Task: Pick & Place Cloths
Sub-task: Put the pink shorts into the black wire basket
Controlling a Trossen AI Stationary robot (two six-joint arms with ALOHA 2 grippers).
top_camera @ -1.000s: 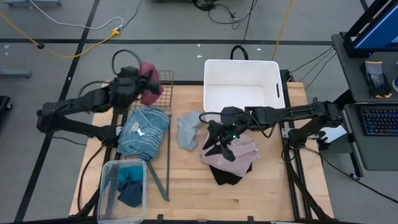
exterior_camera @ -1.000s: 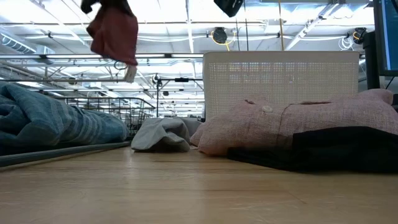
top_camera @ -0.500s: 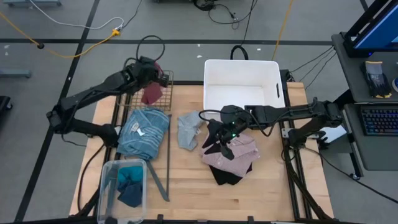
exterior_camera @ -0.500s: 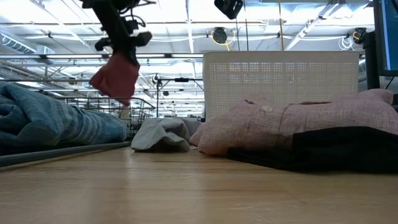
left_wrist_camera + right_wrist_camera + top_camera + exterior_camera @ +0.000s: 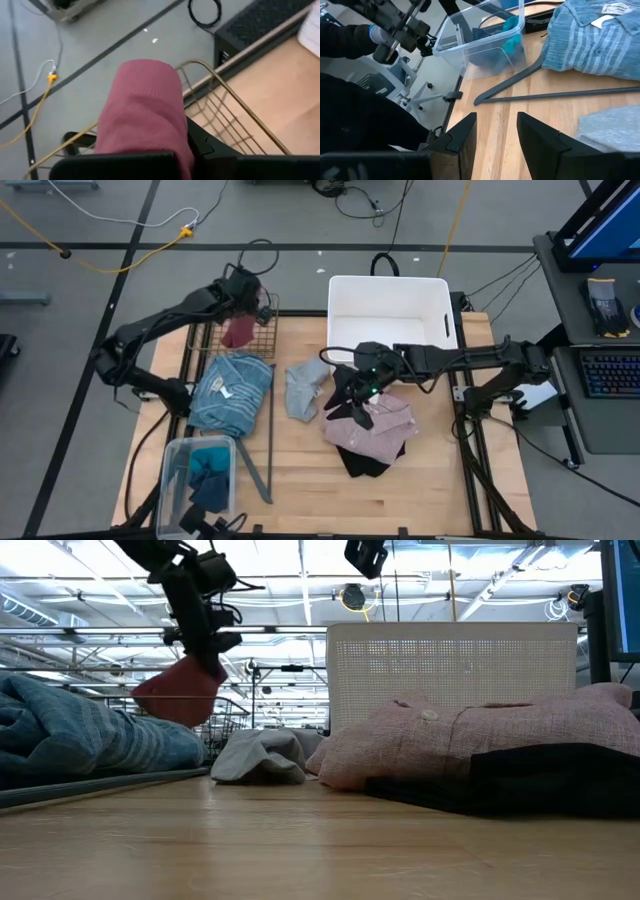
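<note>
The left gripper (image 5: pixel 243 298) is clamped on the maroon cloth (image 5: pixel 239 332), which hangs below it over the wire basket (image 5: pixel 262 330); this looks like the placing step, so next comes lowering and letting go. The right gripper (image 5: pixel 352 395), fingers (image 5: pixel 465 132) parted and empty, hovers above the pink shirt (image 5: pixel 385 425), likely the next pick.

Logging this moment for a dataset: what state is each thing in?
left pincer: shut on the maroon cloth, above the wire basket
right pincer: open, empty, above the pink shirt
blue striped top: folded on the table
grey-blue cloth: bunched on the table
white tub: looks empty
clear bin: holds teal and navy pieces
</note>
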